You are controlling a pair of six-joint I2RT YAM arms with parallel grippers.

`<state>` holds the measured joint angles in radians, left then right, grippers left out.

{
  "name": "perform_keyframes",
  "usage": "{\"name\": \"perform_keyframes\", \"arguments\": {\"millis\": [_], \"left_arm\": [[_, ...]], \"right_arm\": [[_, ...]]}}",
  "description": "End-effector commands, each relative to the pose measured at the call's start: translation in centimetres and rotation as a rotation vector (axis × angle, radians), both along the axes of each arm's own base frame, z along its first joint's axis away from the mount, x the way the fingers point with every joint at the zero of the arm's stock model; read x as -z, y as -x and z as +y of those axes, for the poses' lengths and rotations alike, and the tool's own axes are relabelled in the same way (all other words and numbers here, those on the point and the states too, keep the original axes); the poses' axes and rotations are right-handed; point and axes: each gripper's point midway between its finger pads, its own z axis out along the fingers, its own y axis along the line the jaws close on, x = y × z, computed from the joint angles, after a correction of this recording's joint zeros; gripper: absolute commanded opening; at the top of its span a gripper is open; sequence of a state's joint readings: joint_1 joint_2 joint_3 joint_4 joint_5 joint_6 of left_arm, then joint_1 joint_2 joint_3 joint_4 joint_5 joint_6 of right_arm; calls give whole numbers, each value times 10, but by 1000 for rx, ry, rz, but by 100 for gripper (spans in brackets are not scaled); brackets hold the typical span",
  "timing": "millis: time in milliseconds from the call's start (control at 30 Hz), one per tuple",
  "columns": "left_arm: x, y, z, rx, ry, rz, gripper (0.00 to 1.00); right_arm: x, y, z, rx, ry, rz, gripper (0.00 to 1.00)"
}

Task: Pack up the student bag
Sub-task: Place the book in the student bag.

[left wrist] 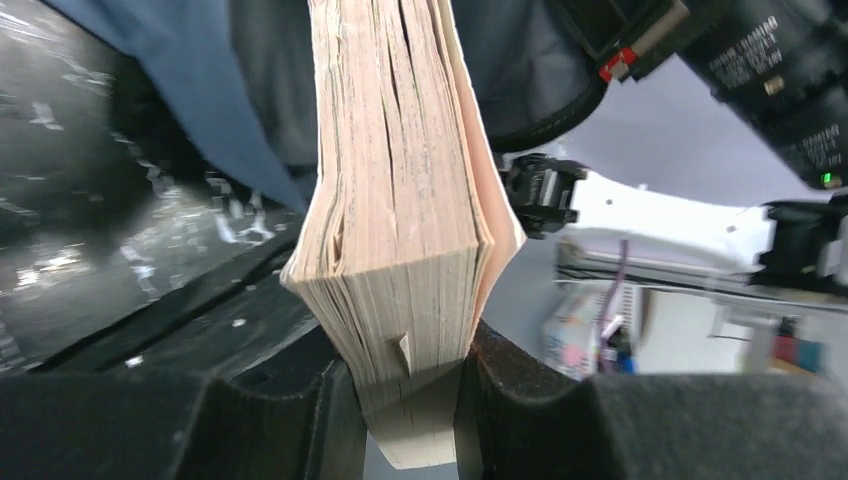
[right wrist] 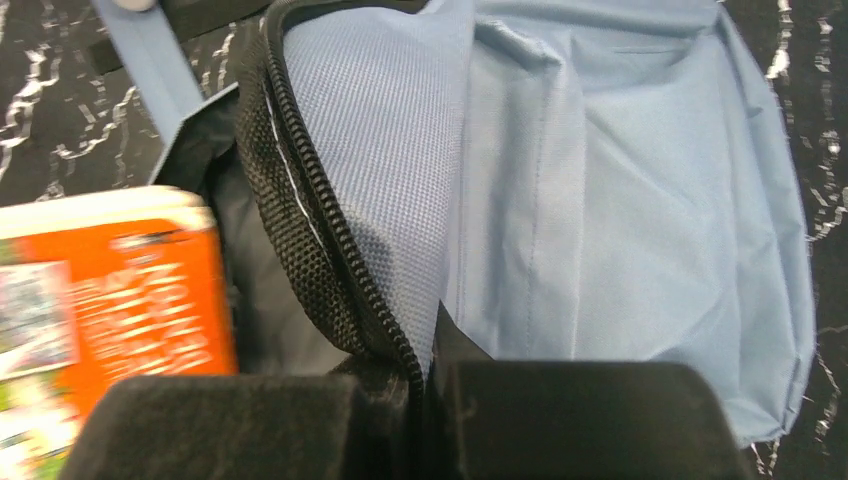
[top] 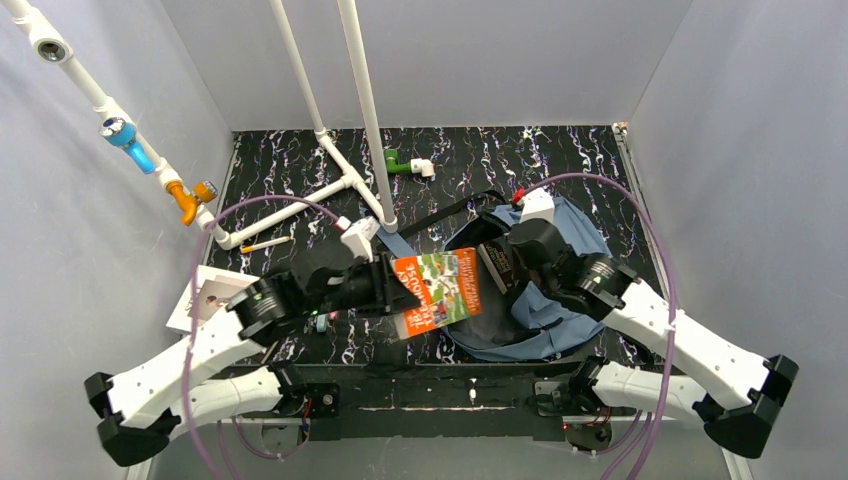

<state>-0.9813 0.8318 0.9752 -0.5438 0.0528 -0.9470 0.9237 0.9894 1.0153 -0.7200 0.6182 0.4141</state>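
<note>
The student bag (top: 578,228), slate-blue fabric, lies right of centre with its mouth facing left. My left gripper (top: 392,285) is shut on a thick paperback book (top: 437,290) with an orange and green cover, holding it over the bag's opening. In the left wrist view the book (left wrist: 400,200) stands edge-on, one end clamped in the left gripper (left wrist: 410,400). My right gripper (top: 512,265) is shut on the bag's black zipper edge. In the right wrist view the gripper (right wrist: 425,375) pinches that rim of the bag (right wrist: 620,200), and the book (right wrist: 110,300) shows at the left.
A white pipe frame (top: 335,165) stands at the back left, with a green fitting (top: 398,162) behind it. A pencil (top: 266,243) lies by the pipe's base. A white booklet (top: 205,298) lies at the left, partly under my left arm.
</note>
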Motion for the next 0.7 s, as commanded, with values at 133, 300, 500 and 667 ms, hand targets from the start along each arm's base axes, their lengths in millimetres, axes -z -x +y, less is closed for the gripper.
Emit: {"name": "perform_keyframes", "arguments": {"millis": [133, 300, 500, 667], "left_arm": [[-10, -35, -63, 28, 344, 241, 0], [-6, -55, -90, 52, 362, 288, 0], [-14, -70, -107, 63, 363, 289, 0], [-3, -88, -124, 49, 357, 304, 0]], "right_arm": [[-12, -8, 39, -142, -159, -5, 1], [-21, -10, 42, -139, -181, -11, 1], [-31, -10, 46, -151, -197, -12, 1], [-46, -10, 50, -162, -228, -29, 1]]}}
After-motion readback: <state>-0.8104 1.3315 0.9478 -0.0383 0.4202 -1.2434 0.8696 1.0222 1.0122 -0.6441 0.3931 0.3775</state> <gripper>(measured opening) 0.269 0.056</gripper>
